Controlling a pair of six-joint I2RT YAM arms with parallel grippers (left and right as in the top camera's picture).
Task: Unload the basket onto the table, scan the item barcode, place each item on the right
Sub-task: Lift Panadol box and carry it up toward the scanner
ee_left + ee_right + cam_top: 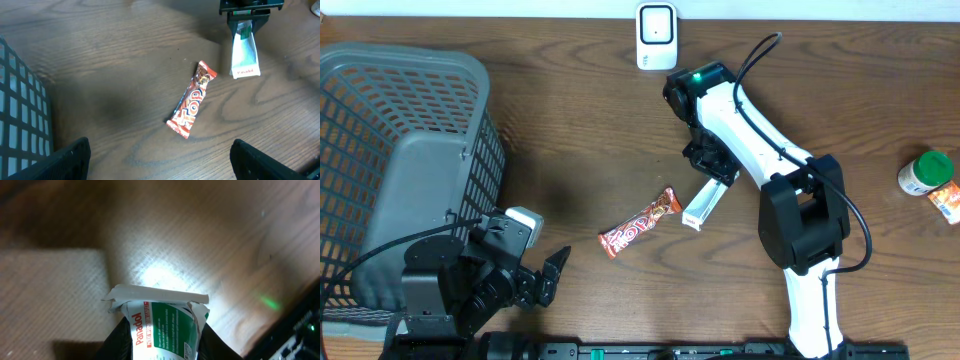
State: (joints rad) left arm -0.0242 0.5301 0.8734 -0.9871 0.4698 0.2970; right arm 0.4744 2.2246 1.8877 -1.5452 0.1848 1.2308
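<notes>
A grey mesh basket [470, 90] fills the left of the overhead frame, standing on the wooden surface [570, 120]. Just below and right of it, in the lower left, sits the left gripper [542, 283], its jaws spread wide and holding nothing. In its wrist view the two dark fingers [70, 160] stand at the bottom corners of the frame, with bare wood between them.

Near the centre lies a red-and-orange candy bar [640, 222], flat on the surface and slanting up to the right, apart from everything else. Just right of it is the white-and-green Panadol box [704, 203], also slanted. The right gripper [716, 176] clamps its upper end with narrow jaws. The right wrist view shows the box [165, 325] squeezed between the fingers, its top flap crumpled. Whether its lower end touches the surface I cannot tell.

At the top centre, against the far edge, a white scanner [656, 35] stands well apart from the box. At the far right are a green-lidded jar [926, 172] and, touching it, an orange packet [948, 203].
</notes>
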